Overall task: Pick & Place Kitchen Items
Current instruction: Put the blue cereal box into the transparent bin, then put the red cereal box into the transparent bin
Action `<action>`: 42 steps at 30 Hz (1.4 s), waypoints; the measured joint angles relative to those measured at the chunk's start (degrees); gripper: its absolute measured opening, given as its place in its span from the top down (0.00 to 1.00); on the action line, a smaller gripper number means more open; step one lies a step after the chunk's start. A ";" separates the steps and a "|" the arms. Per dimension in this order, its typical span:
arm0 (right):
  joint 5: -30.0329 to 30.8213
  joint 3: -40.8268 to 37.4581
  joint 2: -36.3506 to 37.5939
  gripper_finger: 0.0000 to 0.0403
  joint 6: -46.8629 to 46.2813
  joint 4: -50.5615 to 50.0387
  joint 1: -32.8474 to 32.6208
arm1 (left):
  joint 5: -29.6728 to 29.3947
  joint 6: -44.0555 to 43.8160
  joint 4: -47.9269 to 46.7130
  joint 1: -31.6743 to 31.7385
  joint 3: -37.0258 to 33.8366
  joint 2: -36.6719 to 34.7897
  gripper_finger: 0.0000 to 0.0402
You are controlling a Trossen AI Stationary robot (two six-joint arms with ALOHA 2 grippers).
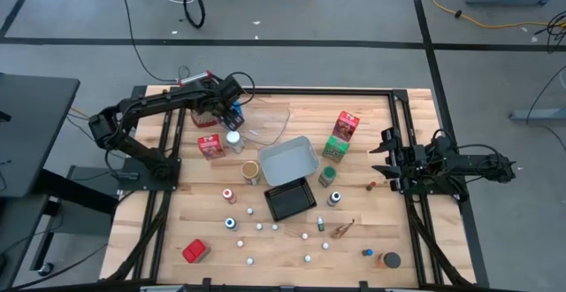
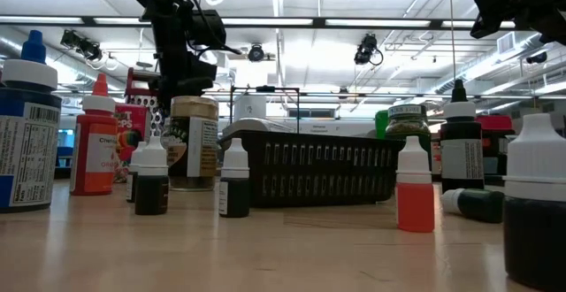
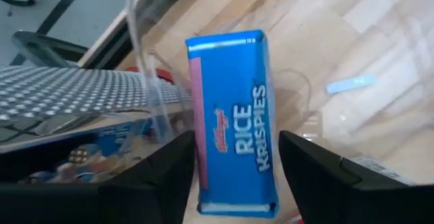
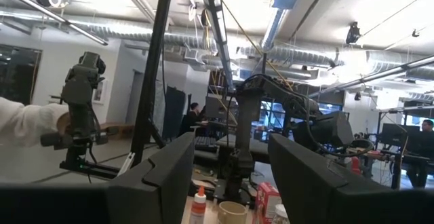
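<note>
The left hand [image 3: 234,176] hangs over the far left part of the tabletop [image 1: 371,239], at the clear tray [image 1: 270,124]. Its two dark fingers [image 3: 159,176] stand spread, one on each side of a blue Rice Krispies carton [image 3: 234,122], with a visible gap to the carton on both sides, so the hand is released and grips nothing. The carton is upright by the clear tray, printed face toward the wrist, its long axis running down between the fingers. Just beside it stands the metal grater [image 3: 61,95] with its perforated face turned toward the carton.

In the high view the left hand [image 1: 232,111] covers the carton almost fully. Nearby on the tabletop stand a red carton [image 1: 210,146] and a white-lidded jar [image 1: 234,140], both upright.

The right hand [image 1: 389,159] waits at the right edge of the tabletop, raised, its fingers [image 4: 152,183] parted and empty, well apart from the grey tray [image 1: 289,161] and black basket tray [image 1: 290,201].
</note>
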State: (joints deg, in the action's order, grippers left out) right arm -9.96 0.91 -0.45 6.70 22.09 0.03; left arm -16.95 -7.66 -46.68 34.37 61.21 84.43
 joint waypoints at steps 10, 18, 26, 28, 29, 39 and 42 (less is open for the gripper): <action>0.00 -0.01 0.00 0.50 0.01 -0.31 -0.01 | -2.85 0.76 -0.41 -1.25 0.02 -0.50 0.42; 0.01 -0.02 -0.02 0.50 0.01 -0.34 -0.01 | -3.45 1.07 -8.82 -5.59 4.98 -3.93 0.42; 0.00 -0.02 -0.02 0.50 -0.20 -0.33 0.00 | -2.60 3.79 -18.71 -11.23 10.45 -10.38 0.42; 0.00 -0.01 -0.02 0.50 -0.20 -0.33 -0.01 | -0.82 5.04 -20.23 -12.19 10.43 -12.05 0.42; 0.02 0.00 -0.02 0.50 -0.21 -0.32 -0.02 | 0.19 5.10 -20.93 -12.65 10.43 -12.86 0.42; 0.03 -0.02 -0.02 0.50 -0.22 -0.22 -0.02 | 3.78 5.07 -23.58 -16.26 10.40 -17.75 0.42; 1.31 -0.02 -0.02 0.50 -0.62 0.54 -0.02 | 5.88 4.93 -23.33 -16.91 9.08 -18.89 0.42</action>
State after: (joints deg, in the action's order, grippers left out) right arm -8.64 0.89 -0.47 6.08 22.62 0.01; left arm -11.08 -2.72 -70.01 17.46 70.29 65.54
